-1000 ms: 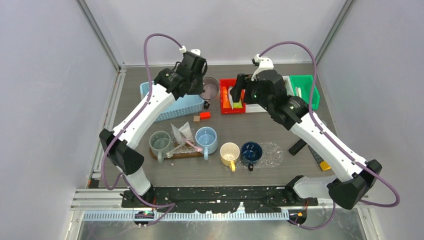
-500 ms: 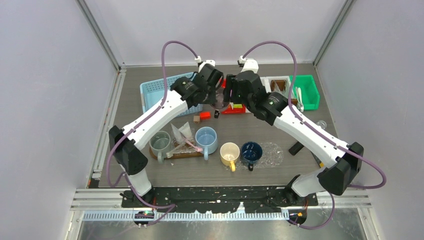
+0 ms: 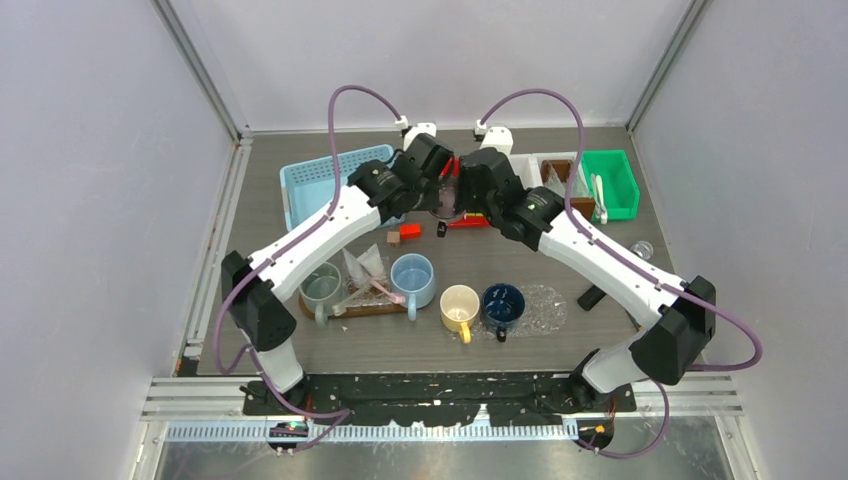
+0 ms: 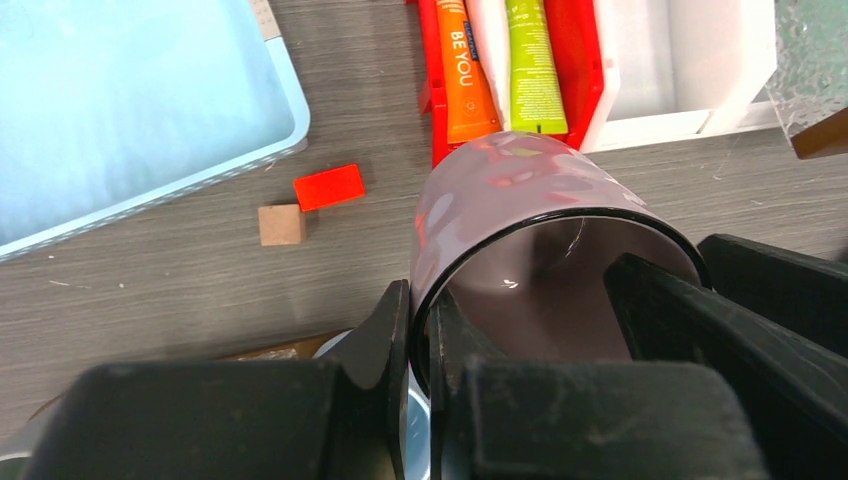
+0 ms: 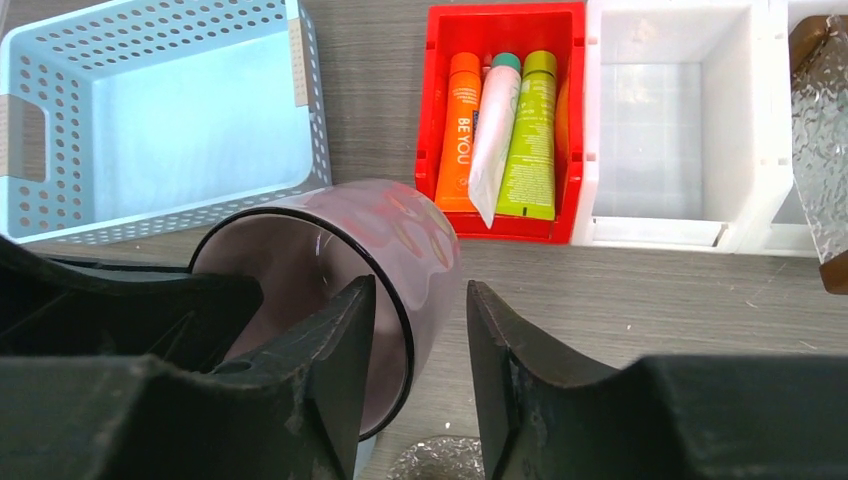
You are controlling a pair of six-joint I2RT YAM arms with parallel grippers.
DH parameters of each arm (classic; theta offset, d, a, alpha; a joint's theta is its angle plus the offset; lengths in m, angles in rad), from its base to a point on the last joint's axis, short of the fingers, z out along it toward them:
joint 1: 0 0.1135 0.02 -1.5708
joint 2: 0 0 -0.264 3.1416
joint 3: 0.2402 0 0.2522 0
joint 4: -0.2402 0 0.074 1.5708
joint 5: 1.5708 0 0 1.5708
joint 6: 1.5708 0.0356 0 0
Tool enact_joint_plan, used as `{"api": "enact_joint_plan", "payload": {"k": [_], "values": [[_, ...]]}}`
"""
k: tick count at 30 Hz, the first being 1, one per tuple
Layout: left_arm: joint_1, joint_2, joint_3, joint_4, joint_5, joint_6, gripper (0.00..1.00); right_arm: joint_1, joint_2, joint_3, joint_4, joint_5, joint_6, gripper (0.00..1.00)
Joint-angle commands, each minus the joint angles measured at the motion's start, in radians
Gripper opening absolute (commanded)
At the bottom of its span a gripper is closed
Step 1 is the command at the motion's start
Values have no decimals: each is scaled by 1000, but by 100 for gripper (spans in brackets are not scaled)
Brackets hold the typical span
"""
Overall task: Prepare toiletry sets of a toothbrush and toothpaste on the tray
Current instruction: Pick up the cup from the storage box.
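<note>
Looking down from above, the two arms meet over the far middle of the surface (image 3: 400, 345). The left hand (image 3: 436, 190) and the right hand (image 3: 462, 192) face each other with the mauve mug (image 3: 447, 203) between them. On the near side of both hands, a grey-green mug (image 3: 320, 283) and a light blue mug (image 3: 412, 277) stand on the brown tray (image 3: 372, 311). A cream-yellow mug (image 3: 459, 304) and a navy mug (image 3: 502, 302) stand on the surface to the tray's right. A second ago the arms were well apart, with the left hand and mug by the blue basket (image 3: 300, 190) and the right hand over the bins. They have since swung together.

From the left wrist, the left hand's fingers (image 4: 395, 320) are closed tight on the mug's wall at the rim, one inside and one outside. The mug is glossy mauve with a dark rim, and its mouth faces the camera. Beyond the hand, an orange tube (image 4: 468, 75) and a lime-green tube (image 4: 530, 70) lie in a red bin (image 4: 578, 60). Left of that are a red block (image 4: 329, 186) and a brown block (image 4: 281, 224).

From the right wrist, the right hand is partly open and sits astride the mug's wall. One finger is in the mouth and the other is outside, with a gap to the wall. Its fingers stand closer together than before. Beyond them, a white tube (image 5: 492, 140) lies between the other two, and a white bin (image 5: 600, 120) sits to the right.
</note>
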Motion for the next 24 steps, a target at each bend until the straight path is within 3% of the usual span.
{"api": "enact_joint_plan", "payload": {"k": [1,8,11,13,17,24], "values": [[-21,-40,8,131,-20,-41,0,1,4,-10,19,54,-1,41],[-45,-37,-10,180,10,-59,0,1,-16,-40,5,109,-35,24],[-53,-35,-15,192,29,-61,5,0,-31,-44,-16,138,-55,5],[-56,-42,-26,216,54,-59,14,-1,-58,-51,-31,154,-67,1],[-58,-86,-81,301,110,-46,39,-19,-107,-63,-66,164,-87,0],[-57,-252,-249,472,136,51,72,-57,-181,-69,-143,125,-171,0]]}}
